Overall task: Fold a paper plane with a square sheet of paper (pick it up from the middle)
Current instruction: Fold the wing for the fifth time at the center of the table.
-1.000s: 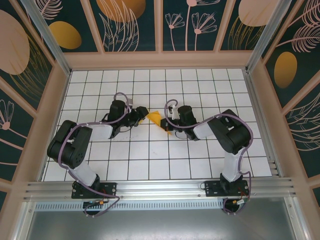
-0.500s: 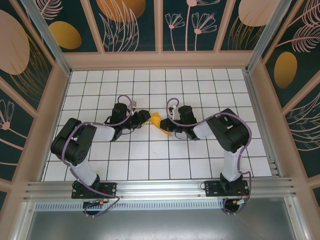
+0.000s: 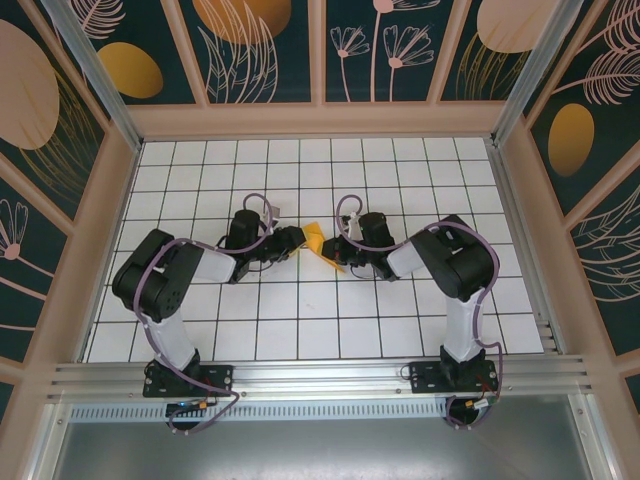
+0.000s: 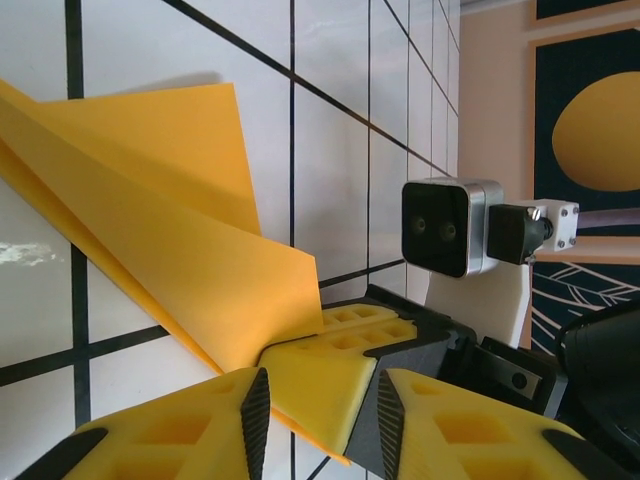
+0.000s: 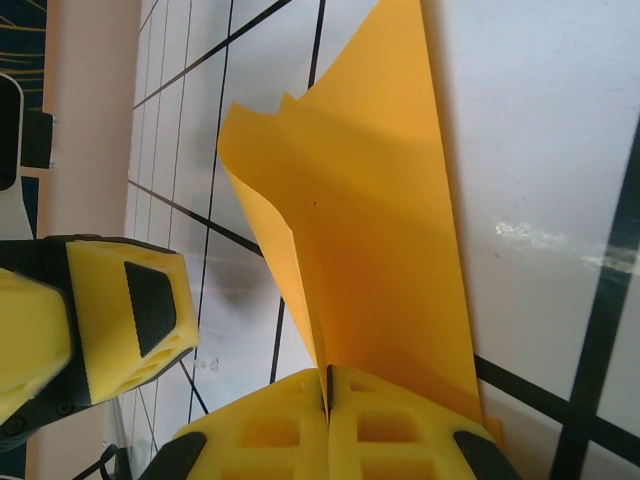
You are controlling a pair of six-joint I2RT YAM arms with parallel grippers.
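The square sheet of paper (image 3: 318, 241) is a creased, pointed orange-yellow shape (image 4: 170, 220) partly lifted off the white grid floor at mid-table. My right gripper (image 3: 338, 252) is shut on its folded edge; in the right wrist view both yellow fingers (image 5: 390, 425) press together at my right gripper (image 5: 327, 385) with the paper (image 5: 370, 230) standing up out of them. My left gripper (image 3: 297, 238) is open just left of the paper. In the left wrist view my left gripper (image 4: 320, 420) has its jaws apart, facing the right fingertips (image 4: 345, 350).
The right arm's wrist camera (image 4: 450, 225) faces the left gripper at close range. Both left fingers show at the left of the right wrist view. Wooden walls (image 3: 320, 120) enclose the grid floor; the arm bases sit on the near rail (image 3: 320, 375).
My left gripper has swung right, closing in on the paper's left side. The right gripper keeps its hold, and the paper has shifted slightly.
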